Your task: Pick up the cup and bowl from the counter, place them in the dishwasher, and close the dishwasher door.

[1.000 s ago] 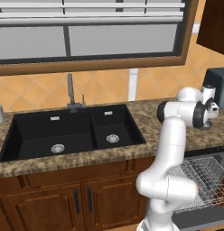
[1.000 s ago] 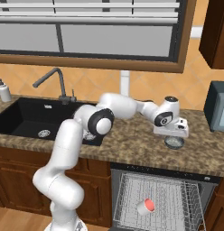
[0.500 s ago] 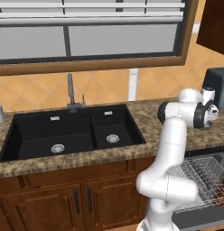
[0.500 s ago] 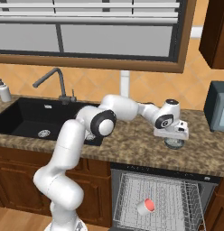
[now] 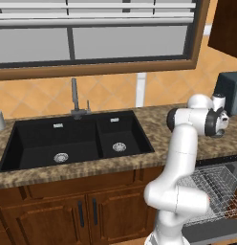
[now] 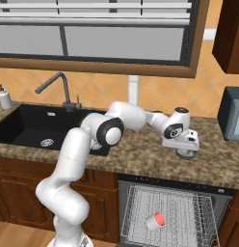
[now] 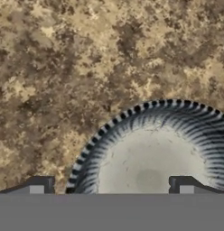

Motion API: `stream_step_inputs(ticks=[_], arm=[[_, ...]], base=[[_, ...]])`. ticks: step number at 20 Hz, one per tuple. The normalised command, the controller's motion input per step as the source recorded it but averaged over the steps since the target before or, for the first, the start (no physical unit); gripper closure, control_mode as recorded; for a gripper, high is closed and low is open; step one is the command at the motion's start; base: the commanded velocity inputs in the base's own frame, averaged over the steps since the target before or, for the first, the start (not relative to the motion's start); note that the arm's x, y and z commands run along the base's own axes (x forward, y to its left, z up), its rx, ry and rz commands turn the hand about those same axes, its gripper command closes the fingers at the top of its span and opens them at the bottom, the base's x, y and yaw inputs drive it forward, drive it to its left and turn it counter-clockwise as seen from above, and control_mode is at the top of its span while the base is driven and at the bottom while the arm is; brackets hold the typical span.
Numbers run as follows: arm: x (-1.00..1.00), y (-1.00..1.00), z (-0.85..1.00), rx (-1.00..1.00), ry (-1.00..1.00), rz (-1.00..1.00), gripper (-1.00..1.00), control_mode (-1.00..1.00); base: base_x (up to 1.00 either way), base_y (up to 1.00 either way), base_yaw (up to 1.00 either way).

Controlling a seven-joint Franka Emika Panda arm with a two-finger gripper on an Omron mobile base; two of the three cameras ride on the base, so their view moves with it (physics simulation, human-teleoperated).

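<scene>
Your gripper point(image 7: 111, 187), fingers spread wide, hovers over the bowl point(image 7: 161, 153) sitting upright, mouth up, on the counter point(image 7: 64, 67).

Kitchen: granite counter point(image 5: 154, 127), black sink point(image 5: 77, 141), dishwasher point(image 6: 169, 217).

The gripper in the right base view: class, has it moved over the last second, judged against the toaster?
Yes. The gripper has drifted slightly left, away from the toaster, above the bowl.
</scene>
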Motion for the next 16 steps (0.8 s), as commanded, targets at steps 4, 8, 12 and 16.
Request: stream_step_inputs(ticks=[4,8,12,16], arm=[[0.08,0.0,-0.15,0.0,0.0,0.06,-1.0,-1.0],[0.04,0.0,-0.06,0.0,0.0,0.06,-1.0,-1.0],[0.04,0.0,-0.06,0.0,0.0,0.06,1.0,-1.0],[0.02,0.0,0.0,0.0,0.0,0.03,1.0,-1.0]], base=[[0.0,0.0,0.0],[0.0,0.0,0.0],[0.0,0.0,0.0],[0.0,0.0,0.0]])
